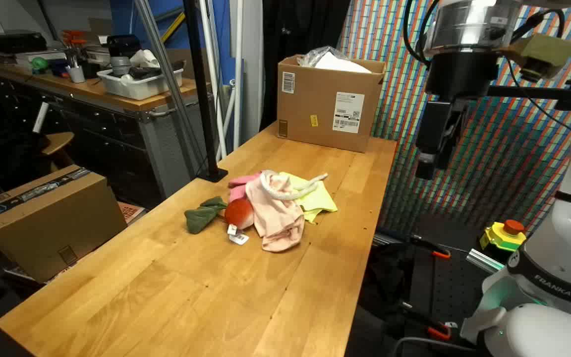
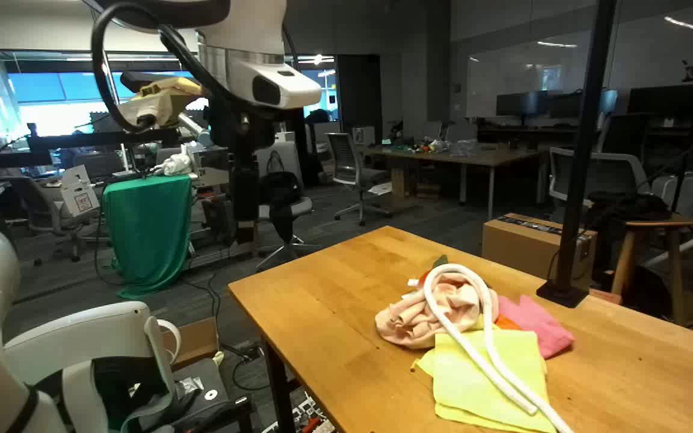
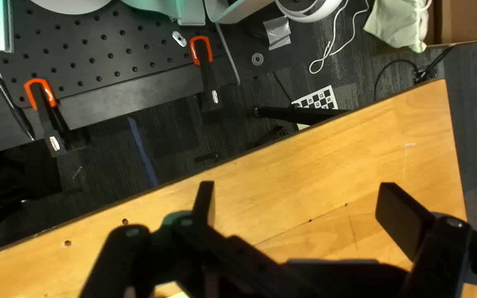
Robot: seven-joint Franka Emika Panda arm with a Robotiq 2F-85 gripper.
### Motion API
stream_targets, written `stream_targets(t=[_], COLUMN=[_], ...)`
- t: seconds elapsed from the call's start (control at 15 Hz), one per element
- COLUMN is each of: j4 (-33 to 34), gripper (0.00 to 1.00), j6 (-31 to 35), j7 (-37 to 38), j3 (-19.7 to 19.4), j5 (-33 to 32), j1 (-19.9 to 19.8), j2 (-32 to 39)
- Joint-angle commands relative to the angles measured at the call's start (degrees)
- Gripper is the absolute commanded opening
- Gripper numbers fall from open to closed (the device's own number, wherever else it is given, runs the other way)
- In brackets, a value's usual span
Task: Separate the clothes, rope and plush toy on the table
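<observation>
A peach cloth (image 1: 275, 215), a pink cloth (image 1: 240, 192) and a yellow cloth (image 1: 321, 202) lie in one heap on the table. They also show in an exterior view as peach (image 2: 403, 322), pink (image 2: 542, 328) and yellow (image 2: 464, 385). A white rope (image 1: 288, 195) lies looped over the peach and yellow cloths; its loop (image 2: 458, 269) stands out. A red plush toy (image 1: 238, 213) with green leaves touches the peach cloth; the heap mostly hides it in an exterior view (image 2: 441, 260). My gripper (image 3: 298, 198) is open and empty, high up and away from the heap.
The wooden table (image 1: 191, 287) has a large cardboard box (image 1: 325, 111) at one end. A black post (image 1: 211, 173) stands at its edge near the heap. Orange-tipped clamps (image 3: 39, 93) sit on the robot's black base plate (image 3: 110, 54), across a gap from the table.
</observation>
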Motion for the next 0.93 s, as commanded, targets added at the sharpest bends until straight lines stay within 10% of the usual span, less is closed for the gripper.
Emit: stream_targets(t=[0.0, 0.87], j4=[0.0, -0.7], gripper=[1.0, 1.0], j6=[-0.4, 3.3], j7=[-0.7, -3.9], j3=[0.9, 1.2], j5=[0.7, -1.4], j1=[-1.2, -1.2], j2=[0.0, 2.5])
